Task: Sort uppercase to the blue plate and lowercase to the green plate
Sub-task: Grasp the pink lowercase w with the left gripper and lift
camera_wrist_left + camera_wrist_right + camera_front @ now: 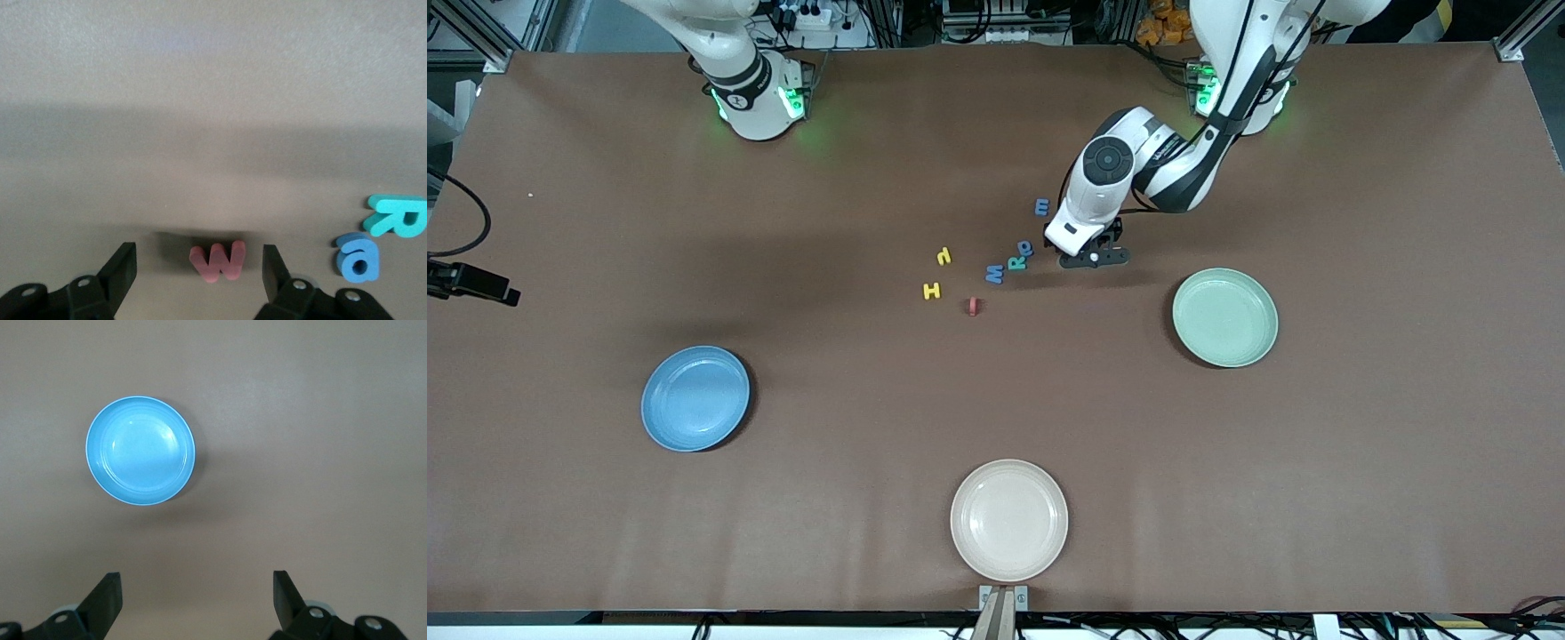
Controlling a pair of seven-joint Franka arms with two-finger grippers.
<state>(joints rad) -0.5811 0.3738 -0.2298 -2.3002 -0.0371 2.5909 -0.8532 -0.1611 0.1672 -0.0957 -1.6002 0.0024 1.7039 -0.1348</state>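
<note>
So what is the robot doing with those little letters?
The left gripper is down at the table, its open fingers on either side of the small red w. The other letters lie scattered nearby. The blue plate and green plate hold nothing yet. The right arm waits, right gripper open.

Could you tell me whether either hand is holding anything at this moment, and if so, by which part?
Nothing is held. The left hand is open, its fingers either side of the red w without touching it. The right hand is open and empty.
</note>
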